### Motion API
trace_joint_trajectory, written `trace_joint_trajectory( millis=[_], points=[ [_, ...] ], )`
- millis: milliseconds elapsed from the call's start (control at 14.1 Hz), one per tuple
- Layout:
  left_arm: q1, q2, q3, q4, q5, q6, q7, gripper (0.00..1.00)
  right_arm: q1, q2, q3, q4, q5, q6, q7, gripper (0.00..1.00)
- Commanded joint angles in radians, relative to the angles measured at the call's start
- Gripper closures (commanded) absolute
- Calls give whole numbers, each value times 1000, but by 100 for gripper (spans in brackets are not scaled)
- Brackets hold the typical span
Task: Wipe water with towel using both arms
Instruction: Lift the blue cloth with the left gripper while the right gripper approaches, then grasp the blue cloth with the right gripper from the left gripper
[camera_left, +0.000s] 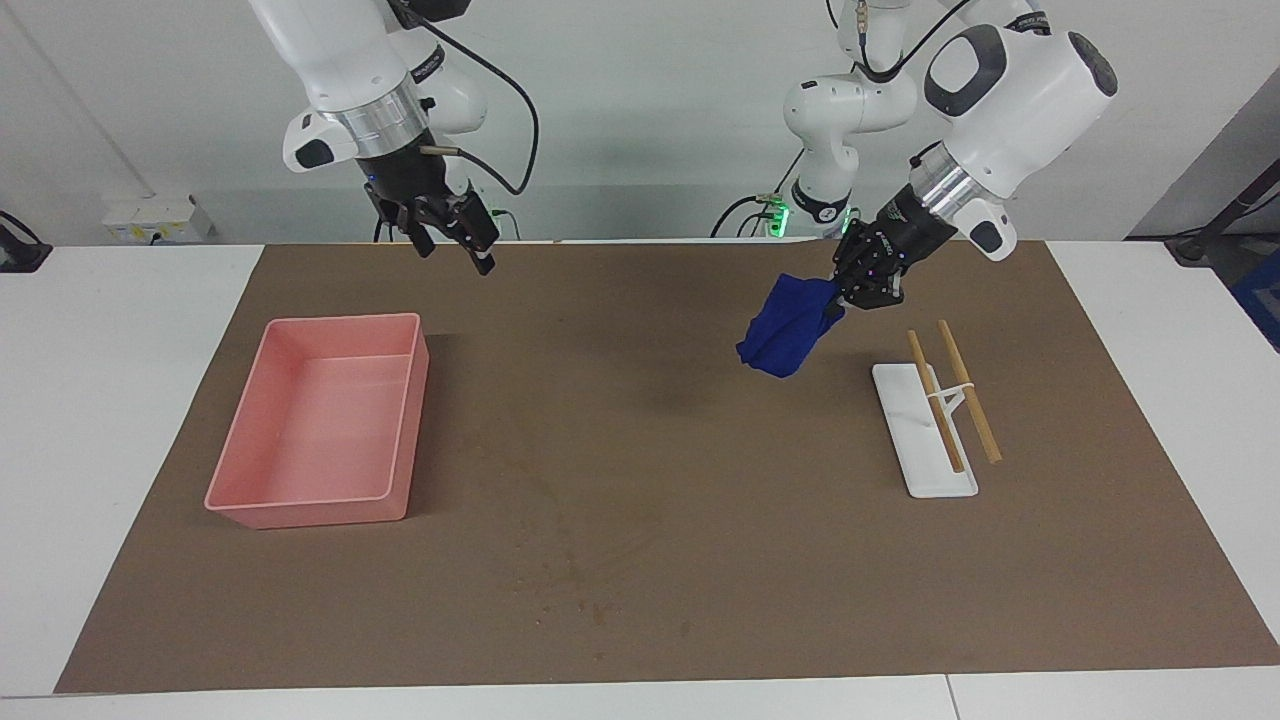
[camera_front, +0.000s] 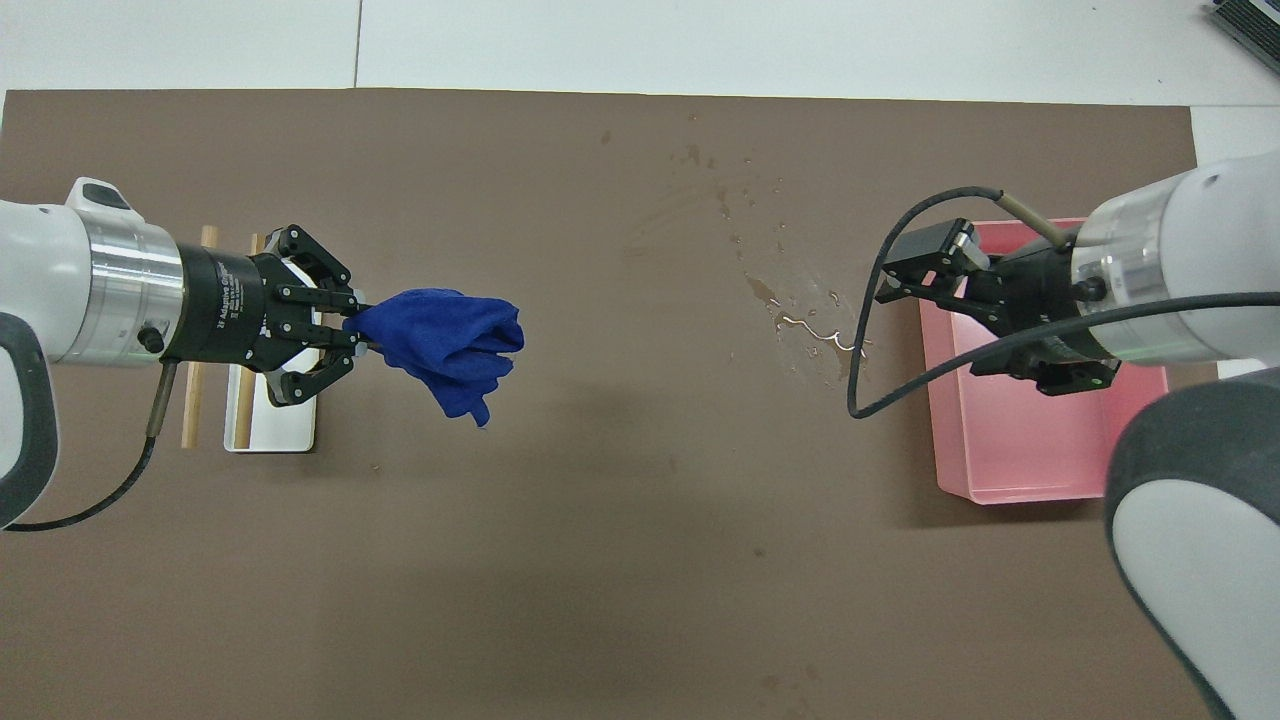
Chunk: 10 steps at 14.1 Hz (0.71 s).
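The towel (camera_left: 788, 328) is a bunchy dark blue cloth that hangs in the air from my left gripper (camera_left: 843, 290), which is shut on it. They are over the brown mat, beside the white rack, toward the middle of the table. The towel (camera_front: 448, 345) and the left gripper (camera_front: 352, 322) also show in the overhead view. The water (camera_front: 812, 328) is a set of thin shiny streaks and specks on the mat beside the pink tray; in the facing view the water (camera_left: 572, 560) is faint. My right gripper (camera_left: 456, 250) is open and empty, raised over the tray's edge (camera_front: 935, 315).
The pink tray (camera_left: 340, 322) lies on the mat at the right arm's end (camera_front: 1050, 492). A white rack (camera_left: 925, 470) with two wooden sticks (camera_left: 968, 392) lies at the left arm's end. The rack also shows in the overhead view (camera_front: 270, 432).
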Motion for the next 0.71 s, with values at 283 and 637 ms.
trace_joint_trajectory(
  millis=[283, 637],
  points=[
    [-92, -21, -9, -19, -79, 138, -285, 100, 101, 57, 11, -14, 164, 224, 569, 5],
    [-177, -21, -10, -19, -99, 249, -388, 100, 176, 134, 11, -8, 247, 316, 714, 4]
  ],
)
